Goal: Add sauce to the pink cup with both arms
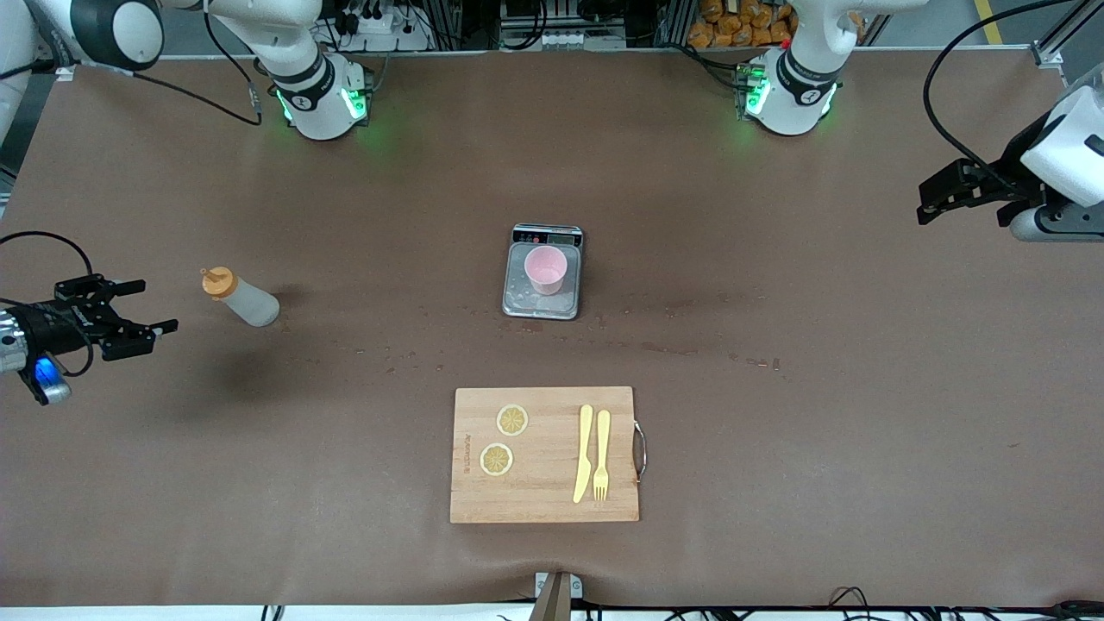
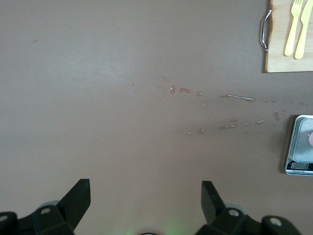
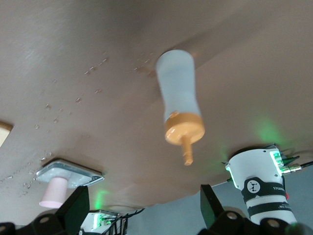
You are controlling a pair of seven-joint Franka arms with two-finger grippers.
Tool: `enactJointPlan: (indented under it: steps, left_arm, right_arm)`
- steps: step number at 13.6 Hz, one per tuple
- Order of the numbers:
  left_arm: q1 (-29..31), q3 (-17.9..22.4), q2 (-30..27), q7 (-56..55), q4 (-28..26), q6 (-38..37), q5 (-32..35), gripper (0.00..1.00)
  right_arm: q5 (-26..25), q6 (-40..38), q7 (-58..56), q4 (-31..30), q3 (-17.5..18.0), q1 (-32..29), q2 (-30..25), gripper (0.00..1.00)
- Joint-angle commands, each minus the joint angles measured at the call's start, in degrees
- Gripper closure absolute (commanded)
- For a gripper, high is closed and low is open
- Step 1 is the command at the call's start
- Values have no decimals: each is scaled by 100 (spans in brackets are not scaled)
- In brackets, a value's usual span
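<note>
Sauce bottle (image 1: 244,297) stands apart from scale (image 1: 542,304) and cutting board (image 1: 544,454).

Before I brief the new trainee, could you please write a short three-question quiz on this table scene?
1. True or false: the small light pink plastic cup stands on the grey kitchen scale.
2. Which is nearer the translucent squeeze bottle with the orange cap: (a) the right hand or (b) the left hand?
3. What lies beside the yellow plastic knife on the wooden cutting board?

Key: 1 true; 2 a; 3 a yellow plastic fork.
</note>
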Motion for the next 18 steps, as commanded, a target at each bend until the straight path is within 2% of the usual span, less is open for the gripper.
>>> enactJointPlan:
  steps: [1,5,8,10,16,18]
  left_arm:
    - [31,-42,27,1,95,-50,39,0]
    - [-13,-59,18,-86,104,-41,30,0]
    - [-4,-121,-34,-95,112,-50,21,0]
    - [49,-112,-61,-52,112,-50,21,0]
    - [49,-103,-69,-69,112,-59,-49,0]
    - [14,-121,-87,-95,104,-76,-49,0]
  right_arm:
    - [-275,-19,-143,-145,27,395,-513,0]
    - [-302,42,-116,-373,18,826,-969,0]
    - [-573,542,-116,-1197,18,1222,-1707,0]
    - [-985,1051,-274,-1900,27,1485,-2356,0]
    - [-1812,2115,-1522,-3263,45,1837,-3948,0]
    - [-1980,2300,-2213,-3318,10,1768,-4064,0]
